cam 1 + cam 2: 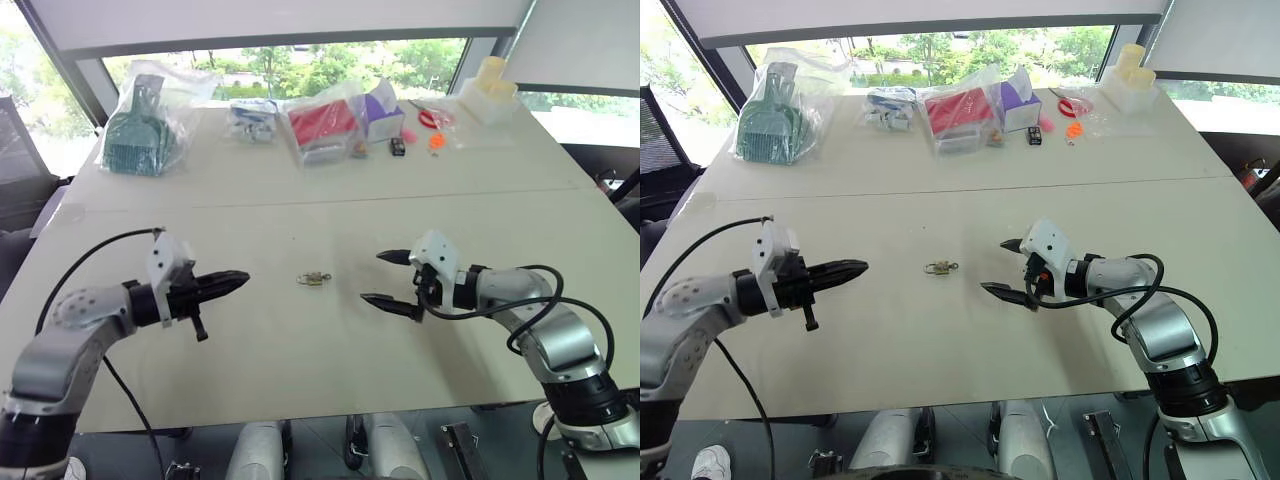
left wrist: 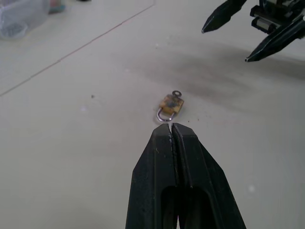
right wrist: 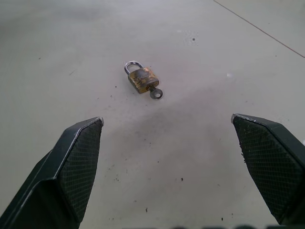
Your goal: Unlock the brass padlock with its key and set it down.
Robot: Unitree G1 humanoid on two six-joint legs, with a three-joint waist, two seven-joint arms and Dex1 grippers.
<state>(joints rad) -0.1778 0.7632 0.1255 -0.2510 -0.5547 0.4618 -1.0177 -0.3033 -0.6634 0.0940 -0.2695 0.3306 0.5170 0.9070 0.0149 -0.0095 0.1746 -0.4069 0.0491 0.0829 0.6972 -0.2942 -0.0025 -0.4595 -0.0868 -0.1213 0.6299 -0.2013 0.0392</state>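
Across the wide pale table point(image 1: 330, 350) I see both arms reaching in from the near edge, with the work lying between them. Along the far side, well apart from the grippers, sits a row of clutter: a clear bag holding a green comb-like item point(image 1: 140, 125), a smaller bag of bluish parts point(image 1: 252, 118), a bagged red box point(image 1: 322, 122), a purple box point(image 1: 381, 112), a small black item point(image 1: 398, 147), some orange and pink bits point(image 1: 436, 141), and a pale yellow stack point(image 1: 492, 80) at the corner.

My left gripper point(image 1: 238, 279) hovers above the table with its 2 black fingers pressed tip to tip, and nothing is caught between them. It points toward the middle of the table. My right gripper point(image 1: 394, 280) faces it from the other side with its 2 fingers spread wide, and it holds nothing either.

Between the 2 grippers, flat on the bare table and touching neither, lies the brass padlock point(image 3: 142, 79). Its silvery shackle point(image 3: 133, 65) looks seated in the body. The key point(image 3: 155, 92) sticks out of the end opposite the shackle, its round head resting on the tabletop. From the left wrist view the padlock lies just past the closed fingertips point(image 2: 171, 131).
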